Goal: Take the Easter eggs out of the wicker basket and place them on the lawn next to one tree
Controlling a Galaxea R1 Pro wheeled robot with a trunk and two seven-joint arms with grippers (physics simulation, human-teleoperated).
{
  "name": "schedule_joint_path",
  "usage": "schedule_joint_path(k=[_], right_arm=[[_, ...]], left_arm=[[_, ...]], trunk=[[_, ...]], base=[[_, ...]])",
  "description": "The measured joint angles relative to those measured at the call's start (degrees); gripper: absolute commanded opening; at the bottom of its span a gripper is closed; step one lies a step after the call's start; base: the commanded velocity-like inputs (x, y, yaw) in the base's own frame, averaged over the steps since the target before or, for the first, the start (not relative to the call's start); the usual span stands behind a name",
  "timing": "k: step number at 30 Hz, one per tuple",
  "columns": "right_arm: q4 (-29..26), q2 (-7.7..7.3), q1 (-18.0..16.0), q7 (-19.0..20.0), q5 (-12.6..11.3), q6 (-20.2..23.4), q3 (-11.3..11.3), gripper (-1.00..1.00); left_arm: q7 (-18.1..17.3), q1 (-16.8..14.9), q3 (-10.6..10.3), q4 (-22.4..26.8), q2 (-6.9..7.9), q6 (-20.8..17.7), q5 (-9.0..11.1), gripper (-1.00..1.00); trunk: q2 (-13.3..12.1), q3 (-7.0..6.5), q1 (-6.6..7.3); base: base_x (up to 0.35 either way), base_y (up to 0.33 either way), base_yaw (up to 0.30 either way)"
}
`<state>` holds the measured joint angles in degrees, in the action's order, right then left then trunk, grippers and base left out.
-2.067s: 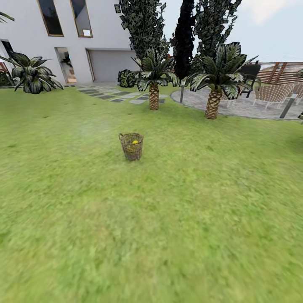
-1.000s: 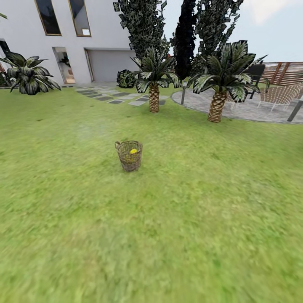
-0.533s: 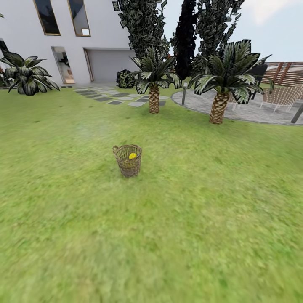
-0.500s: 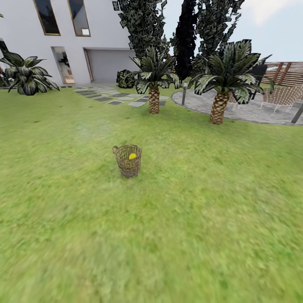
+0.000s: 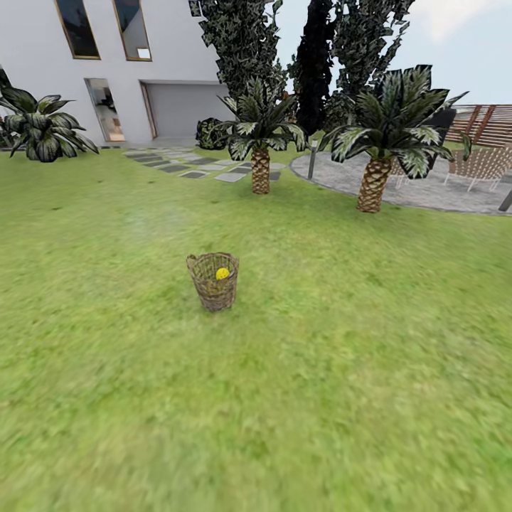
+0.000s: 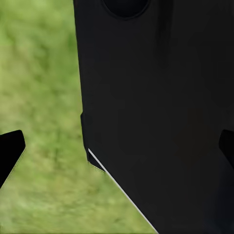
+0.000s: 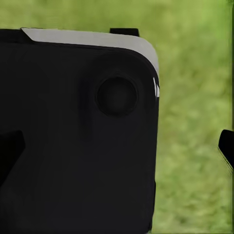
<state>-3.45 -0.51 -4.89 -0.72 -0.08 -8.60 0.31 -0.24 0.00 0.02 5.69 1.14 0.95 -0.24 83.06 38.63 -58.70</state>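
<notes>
Just one egg (image 5: 222,273) visible in one wicker basket (image 5: 213,292)

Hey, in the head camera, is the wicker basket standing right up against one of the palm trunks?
No, the wicker basket stands alone on open lawn, well apart from both palms farther back.

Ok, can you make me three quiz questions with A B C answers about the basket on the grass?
1. Where does the wicker basket stand?
A. on the lawn
B. on the stepping stones
C. against a palm trunk

2. What colour is the Easter egg showing inside it?
A. pink
B. yellow
C. white

3. How does the basket stand?
A. tipped over
B. upside down
C. upright

Answers:
1. A, grass lies all around it.
2. B, a yellow patch shows through the opening.
3. C, its open mouth faces up.
</notes>
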Motion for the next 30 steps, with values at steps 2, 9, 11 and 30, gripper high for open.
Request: schedule_joint_path(k=[2, 9, 11, 30], right_arm=[[0.0, -0.01, 0.0, 0.0, 0.0, 0.0, 0.0, 1.0], [0.1, -0.02, 0.0, 0.0, 0.0, 0.0, 0.0, 1.0], [0.1, -0.02, 0.0, 0.0, 0.0, 0.0, 0.0, 1.0], [-0.3, 0.0, 0.0, 0.0, -0.1, 0.0, -0.1, 1.0]], left_arm=[[0.0, 0.0, 0.0, 0.0, 0.0, 0.0, 0.0, 1.0], [0.0, 0.0, 0.0, 0.0, 0.0, 0.0, 0.0, 1.0], [0.0, 0.0, 0.0, 0.0, 0.0, 0.0, 0.0, 1.0], [0.0, 0.0, 0.0, 0.0, 0.0, 0.0, 0.0, 1.0]], trunk=[[0.0, 0.0, 0.0], [0.0, 0.0, 0.0], [0.0, 0.0, 0.0], [0.0, 0.0, 0.0]], base=[[0.337, 0.0, 0.0], [0.337, 0.0, 0.0], [0.337, 0.0, 0.0], [0.337, 0.0, 0.0]])
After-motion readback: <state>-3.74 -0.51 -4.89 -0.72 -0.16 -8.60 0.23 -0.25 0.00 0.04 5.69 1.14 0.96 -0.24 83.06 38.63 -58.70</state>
